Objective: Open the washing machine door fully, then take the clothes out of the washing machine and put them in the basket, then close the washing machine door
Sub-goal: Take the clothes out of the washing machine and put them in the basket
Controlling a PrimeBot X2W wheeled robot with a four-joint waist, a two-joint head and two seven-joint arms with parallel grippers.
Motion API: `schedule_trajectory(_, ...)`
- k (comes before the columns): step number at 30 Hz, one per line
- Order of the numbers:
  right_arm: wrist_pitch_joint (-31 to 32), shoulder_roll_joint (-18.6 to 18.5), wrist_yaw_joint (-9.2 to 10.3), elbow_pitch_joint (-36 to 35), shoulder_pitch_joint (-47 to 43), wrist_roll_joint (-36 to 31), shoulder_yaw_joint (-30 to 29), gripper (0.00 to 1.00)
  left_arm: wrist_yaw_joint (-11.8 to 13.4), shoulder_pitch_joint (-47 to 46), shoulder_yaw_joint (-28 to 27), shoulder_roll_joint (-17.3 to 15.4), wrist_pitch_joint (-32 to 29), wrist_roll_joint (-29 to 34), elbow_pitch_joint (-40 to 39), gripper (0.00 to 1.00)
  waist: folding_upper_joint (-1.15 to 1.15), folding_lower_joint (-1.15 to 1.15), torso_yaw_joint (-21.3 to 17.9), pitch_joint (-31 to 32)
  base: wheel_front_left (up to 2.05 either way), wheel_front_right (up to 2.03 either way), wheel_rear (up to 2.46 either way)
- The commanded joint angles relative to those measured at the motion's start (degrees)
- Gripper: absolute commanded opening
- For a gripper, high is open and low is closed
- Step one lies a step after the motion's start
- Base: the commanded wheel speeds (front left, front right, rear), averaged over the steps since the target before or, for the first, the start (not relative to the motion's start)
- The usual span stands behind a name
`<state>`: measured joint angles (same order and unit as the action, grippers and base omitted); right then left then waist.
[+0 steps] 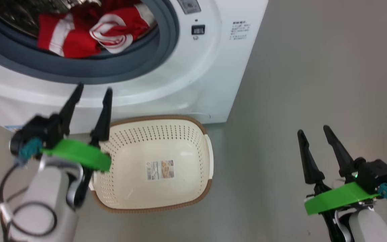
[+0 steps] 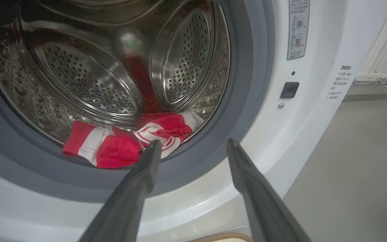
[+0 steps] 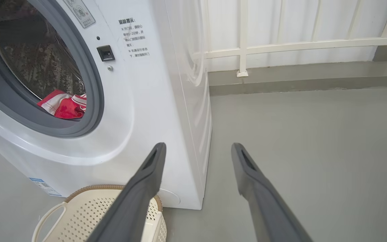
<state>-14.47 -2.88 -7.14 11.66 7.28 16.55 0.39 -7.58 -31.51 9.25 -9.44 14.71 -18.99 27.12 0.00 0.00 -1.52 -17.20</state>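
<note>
Clothes (image 1: 89, 30) counted as one red-and-white heap, found at the front lip of the one washing machine's (image 1: 193, 67) drum (image 2: 89, 77). Noted one basket (image 1: 129, 188) on the floor (image 1: 281, 101) just beside its front. Saw two grippers: left gripper (image 1: 94, 88) above the basket's left rim, right gripper (image 1: 313, 129) over bare floor, both spread apart, holding nothing.

Head view downward, wrist views share washing machine (image 3: 139, 111)

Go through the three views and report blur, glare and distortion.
Head view: even light, left gripper slightly smeared, clothes sharp. Left wrist view: the steel drum mirrors a red smear and a fuzzy green light; the near fingers are out of focus. Right wrist view: the wide lens bows the edges of the washing machine.
</note>
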Motion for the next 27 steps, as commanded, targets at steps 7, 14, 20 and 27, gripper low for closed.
schedule_trajectory(7,-0.5,0.0,-0.35,-2.1,5.0,1.9,2.4,1.0,0.1,-18.3,2.5,-3.3,0.2,-0.4,13.1,1.0,0.0,0.0,-3.1,-8.9,0.0,0.0,0.0)
schedule_trajectory(14,-0.5,0.0,-0.35,-2.3,6.3,3.0,3.0,1.0,0.1,-28.7,6.0,-4.4,-0.7,-0.7,23.9,1.0,0.0,0.0,-4.5,-11.4,0.0,0.0,0.0)
schedule_trajectory(20,-0.5,0.0,-0.35,-2.5,6.9,3.6,3.9,1.0,0.1,-34.6,7.8,-5.6,-0.6,-0.5,30.0,1.0,0.0,0.0,-5.7,-12.9,0.0,0.0,0.0)
schedule_trajectory(27,-0.5,0.0,-0.35,-2.6,7.8,4.5,6.0,1.0,0.1,-40.6,10.0,-6.8,-0.3,0.3,36.7,1.0,0.0,0.0,-7.4,-14.9,0.0,0.0,0.0)
